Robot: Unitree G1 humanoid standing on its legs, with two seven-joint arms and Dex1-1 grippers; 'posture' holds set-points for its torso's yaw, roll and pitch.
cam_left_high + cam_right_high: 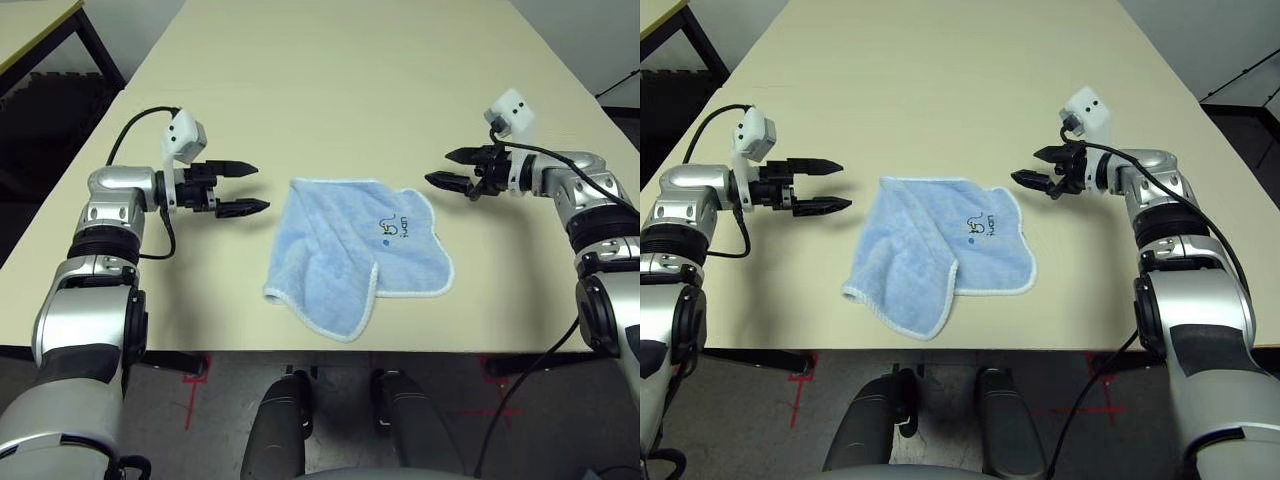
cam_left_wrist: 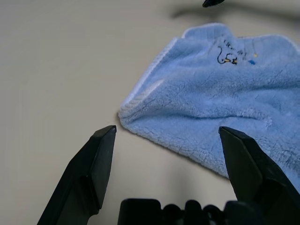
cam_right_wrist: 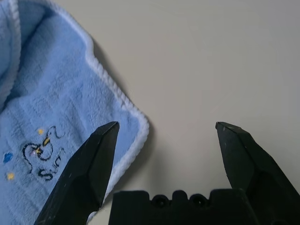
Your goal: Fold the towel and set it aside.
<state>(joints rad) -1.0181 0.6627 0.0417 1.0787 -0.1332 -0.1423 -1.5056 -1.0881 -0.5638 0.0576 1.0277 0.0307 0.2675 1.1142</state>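
And here's the towel [image 1: 352, 252], lying loose on the cream desk [image 1: 330, 90] close to the near edge, about midway between the desk's left and right edges. It's light blue terry with whitish stitched edging, rumpled and partly doubled over itself, one flap drooping toward the near edge, and there's the small dark logo [image 1: 391, 229] showing face-up on its right half. Left tool [image 1: 240, 188] sits just off the towel's left side, fingers spread, nothing in them. Right tool [image 1: 447, 168] hangs just beyond the towel's far right corner, fingers spread wide too, empty, clear of the cloth.
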